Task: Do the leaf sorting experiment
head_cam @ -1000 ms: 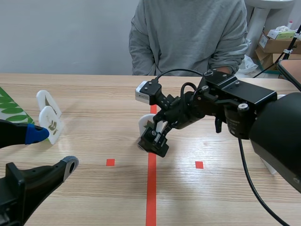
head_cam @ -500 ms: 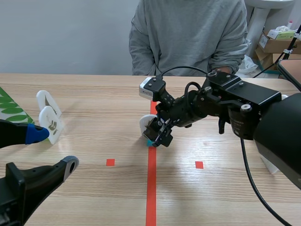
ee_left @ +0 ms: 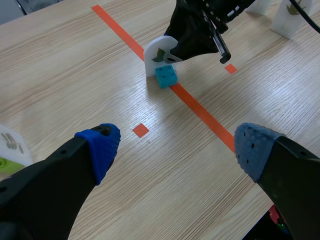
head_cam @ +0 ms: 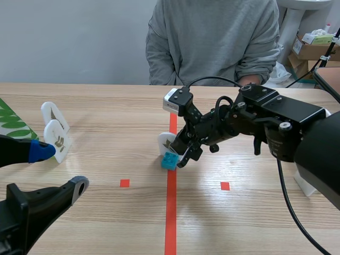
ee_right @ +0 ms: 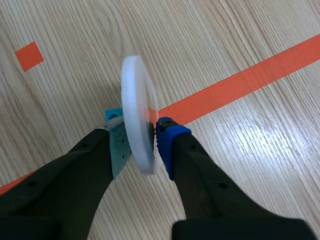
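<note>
Leaving your left gripper [ee_left: 177, 145] spread wide and idle at the near left, mind the right gripper [ee_right: 137, 137]. It pinches the white leaf disc [ee_right: 135, 95], which stands upright against its teal block [ee_left: 165, 76] at the centre tape line. I'd lift straight and gently, since a sideways tug could tip the disc over.
</note>
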